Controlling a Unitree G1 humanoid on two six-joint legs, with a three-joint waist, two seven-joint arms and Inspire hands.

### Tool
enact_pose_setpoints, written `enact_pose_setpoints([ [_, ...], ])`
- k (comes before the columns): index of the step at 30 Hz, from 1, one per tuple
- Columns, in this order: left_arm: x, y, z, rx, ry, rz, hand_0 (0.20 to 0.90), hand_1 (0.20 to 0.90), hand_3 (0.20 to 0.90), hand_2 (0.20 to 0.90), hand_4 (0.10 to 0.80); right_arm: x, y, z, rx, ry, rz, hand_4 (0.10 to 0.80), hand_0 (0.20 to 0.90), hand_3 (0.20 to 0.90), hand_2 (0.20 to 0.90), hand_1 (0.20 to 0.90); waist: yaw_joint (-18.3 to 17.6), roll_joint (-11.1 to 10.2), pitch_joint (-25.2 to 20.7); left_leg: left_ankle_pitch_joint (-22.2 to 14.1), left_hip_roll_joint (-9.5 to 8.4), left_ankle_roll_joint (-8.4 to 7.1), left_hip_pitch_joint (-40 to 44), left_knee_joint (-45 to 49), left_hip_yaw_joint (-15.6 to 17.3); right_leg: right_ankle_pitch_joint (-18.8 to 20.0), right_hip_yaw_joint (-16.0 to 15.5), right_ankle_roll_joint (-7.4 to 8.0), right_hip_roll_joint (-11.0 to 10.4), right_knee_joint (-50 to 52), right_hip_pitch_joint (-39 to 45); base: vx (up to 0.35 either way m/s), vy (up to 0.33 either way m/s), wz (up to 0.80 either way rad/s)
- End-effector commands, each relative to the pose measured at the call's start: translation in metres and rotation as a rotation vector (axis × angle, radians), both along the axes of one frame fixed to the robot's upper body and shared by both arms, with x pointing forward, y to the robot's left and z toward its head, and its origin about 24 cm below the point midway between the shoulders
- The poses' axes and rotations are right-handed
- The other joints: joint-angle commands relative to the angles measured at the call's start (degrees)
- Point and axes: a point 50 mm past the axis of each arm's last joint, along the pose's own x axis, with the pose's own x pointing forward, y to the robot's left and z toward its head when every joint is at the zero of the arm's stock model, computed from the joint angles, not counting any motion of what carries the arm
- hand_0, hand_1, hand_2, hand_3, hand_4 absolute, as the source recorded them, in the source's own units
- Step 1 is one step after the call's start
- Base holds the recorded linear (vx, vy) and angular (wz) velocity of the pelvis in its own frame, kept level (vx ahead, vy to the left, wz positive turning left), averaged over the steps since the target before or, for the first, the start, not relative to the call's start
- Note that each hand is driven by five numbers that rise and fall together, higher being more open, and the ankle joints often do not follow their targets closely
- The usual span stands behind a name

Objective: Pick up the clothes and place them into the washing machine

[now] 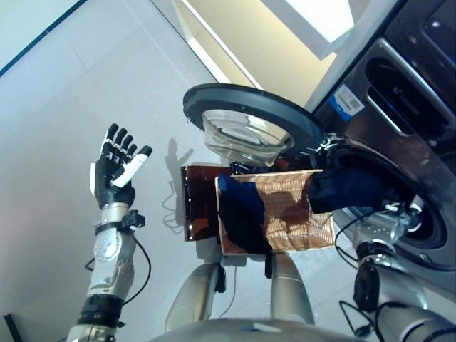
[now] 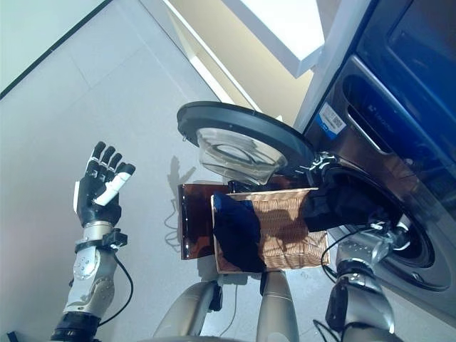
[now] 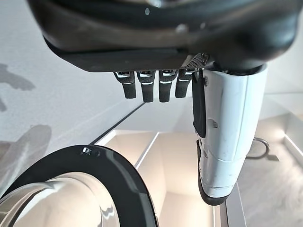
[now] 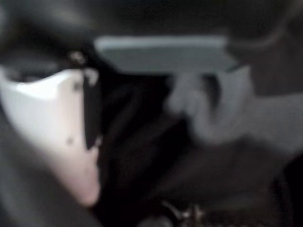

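A dark garment (image 1: 353,187) stretches from the rim of the woven basket (image 1: 292,217) into the drum opening of the washing machine (image 1: 399,107). The right robot hand (image 4: 57,137) is buried in that opening with the garment; only its wrist shows in the head views, and whether its fingers are closed on the cloth cannot be told. A second dark blue garment (image 1: 242,214) hangs over the basket's left side.

The right wrist view shows only the white thumb cover against dark cloth, blurred. The left wrist view shows the left robot hand (image 1: 117,167) with fingers straight and apart, holding nothing, above the floor (image 1: 64,107).

The round glass door (image 1: 249,125) stands swung open over the basket, between the left robot hand and the drum. A brown tray (image 1: 199,203) lies just left of the basket.
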Motion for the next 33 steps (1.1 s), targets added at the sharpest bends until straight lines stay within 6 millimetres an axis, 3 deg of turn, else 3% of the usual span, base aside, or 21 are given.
enact_pose_setpoints([
  [1,-0.007,0.015,0.049,0.094,-0.27,0.061,0.9,0.9,0.9,0.9,0.8,-0.032,-0.054,0.039,-0.213,0.044,-0.193,0.3,0.2,0.2,0.2,0.2,0.09,0.37,-5.8,-5.63,-2.05,-1.77,0.44,0.98,-1.25,6.66,-0.22,-0.18,-0.28,-11.13,1.87,0.006,0.015,-0.07],
  [8,-0.009,0.018,0.051,0.112,-0.275,0.063,0.9,0.9,0.9,0.9,0.8,-0.042,-0.081,0.075,-0.288,0.019,-0.277,0.3,0.2,0.2,0.2,0.2,-0.05,0.26,-5.94,-5.59,-1.88,-1.76,0.71,0.33,-0.93,6.86,0.11,0.03,-0.05,-11.67,1.93,0.003,0.008,-0.07],
  [11,-0.009,0.018,0.051,0.117,-0.275,0.054,0.9,0.9,0.9,0.9,0.8,-0.047,-0.093,0.102,-0.321,-0.03,-0.349,0.3,0.2,0.2,0.2,0.2,-0.07,0.08,-6.23,-5.6,-1.79,-1.77,0.78,0.04,-0.78,6.91,0.32,0.07,0.1,-11.94,1.79,0.0,0.002,-0.06],
  [15,-0.01,0.018,0.05,0.12,-0.266,0.048,0.9,0.9,0.9,0.9,0.8,-0.051,-0.099,0.115,-0.324,-0.059,-0.401,0.3,0.2,0.2,0.2,0.2,-0.09,0.09,-6.51,-5.59,-1.74,-1.8,0.88,-0.21,-0.81,6.93,0.5,0.1,0.26,-12.18,1.87,0.001,-0.001,-0.01],
  [18,-0.011,0.018,0.049,0.117,-0.264,0.049,0.9,0.9,0.9,0.9,0.8,-0.047,-0.097,0.125,-0.335,-0.087,-0.41,0.3,0.2,0.2,0.2,0.2,-0.02,0.25,-6.74,-5.52,-1.66,-1.85,1.0,-0.55,-0.75,6.98,0.63,0.1,0.34,-12.49,1.97,0.0,0.0,0.0],
  [25,-0.01,0.016,0.052,0.108,-0.286,0.039,0.9,0.9,0.9,0.9,0.8,-0.013,-0.074,0.135,-0.478,-0.05,-0.206,0.3,0.2,0.2,0.2,0.2,0.18,0.19,-6.18,-5.38,-1.6,-1.94,1.06,-0.72,-0.23,7.26,0.79,0.05,0.49,-12.47,1.83,-0.004,-0.004,-0.01],
  [26,-0.01,0.015,0.052,0.104,-0.287,0.033,0.9,0.9,0.9,0.9,0.8,-0.01,-0.072,0.134,-0.481,-0.044,-0.19,0.347,0.266,0.266,0.266,0.266,0.24,0.19,-6.1,-5.37,-1.57,-1.96,1.1,-0.7,-0.18,7.25,0.85,0.03,0.52,-12.43,1.81,0.0,0.0,0.0],
  [27,-0.01,0.015,0.051,0.1,-0.284,0.031,0.9,0.9,0.9,0.9,0.8,-0.006,-0.069,0.133,-0.49,-0.03,-0.163,0.524,0.513,0.513,0.513,0.513,0.3,0.17,-6.04,-5.38,-1.53,-1.97,1.13,-0.69,-0.12,7.24,0.86,0.0,0.53,-12.48,1.86,0.0,0.0,0.0],
  [28,-0.009,0.015,0.051,0.101,-0.285,0.027,0.9,0.9,0.9,0.9,0.8,-0.004,-0.068,0.13,-0.491,-0.009,-0.147,0.631,0.664,0.664,0.664,0.664,0.34,0.12,-6.01,-5.38,-1.52,-1.97,1.1,-0.67,-0.15,7.22,0.87,-0.04,0.56,-12.51,1.95,0.0,0.0,0.0],
  [29,-0.009,0.015,0.051,0.101,-0.282,0.025,0.9,0.9,0.9,0.9,0.8,-0.001,-0.067,0.128,-0.486,0.006,-0.132,0.8,0.9,0.9,0.9,0.9,0.41,0.12,-5.97,-5.4,-1.52,-1.98,1.1,-0.57,-0.16,7.19,0.85,-0.08,0.59,-12.46,1.94,0.0,0.0,0.0],
  [33,-0.01,0.017,0.051,0.106,-0.275,0.024,0.9,0.9,0.9,0.9,0.8,0.006,-0.061,0.122,-0.556,0.128,-0.033,0.8,0.9,0.9,0.9,0.9,0.41,0.04,-5.57,-5.36,-1.43,-2.05,1.11,-0.38,-0.06,7.31,0.78,-0.14,0.62,-12.44,2.05,0.0,0.0,0.0],
])
